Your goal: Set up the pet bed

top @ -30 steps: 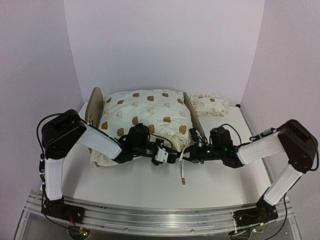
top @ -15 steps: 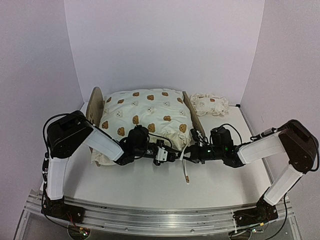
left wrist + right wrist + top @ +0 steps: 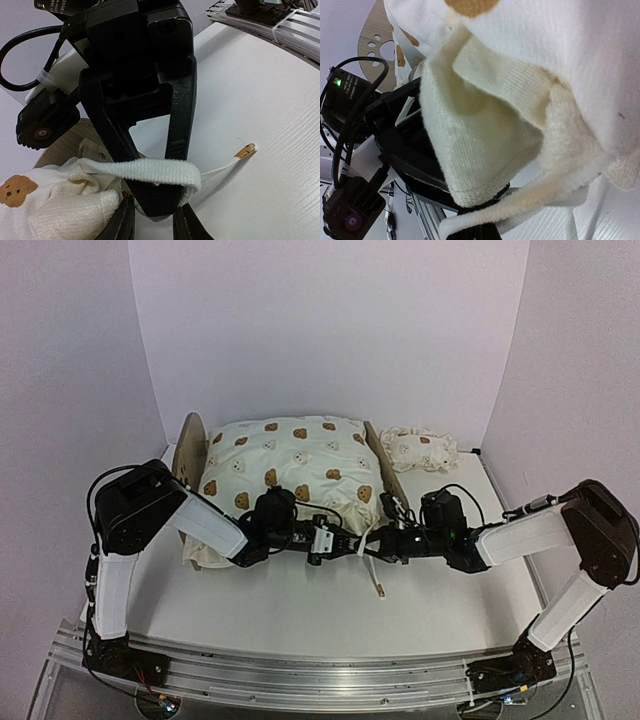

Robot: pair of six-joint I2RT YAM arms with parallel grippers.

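The pet bed [image 3: 188, 448] is a light-wood frame with a rounded headboard on the left. A cream bear-print cushion [image 3: 290, 455] lies on it. The small matching pillow [image 3: 420, 448] lies on the table behind the bed's right end. Both grippers meet at the cushion's near right corner. My right gripper [image 3: 368, 546] [image 3: 477, 222] is shut on the cushion's white ribbed strap [image 3: 150, 170], whose thin tie ends in a tan tip [image 3: 246, 149]. My left gripper [image 3: 340, 543] [image 3: 154, 225] has its fingers [image 3: 125, 220] apart on either side of the right gripper's tip.
Purple walls close in the white table [image 3: 300, 610] at the back and sides. The aluminium rail [image 3: 320, 675] with both arm bases runs along the near edge. The footboard [image 3: 385, 468] stands beside the right arm's wrist.
My left jaws have parted. The tie's tan tip has slid a little right and away from the rail. The cushion's near right corner has stayed about where it was.
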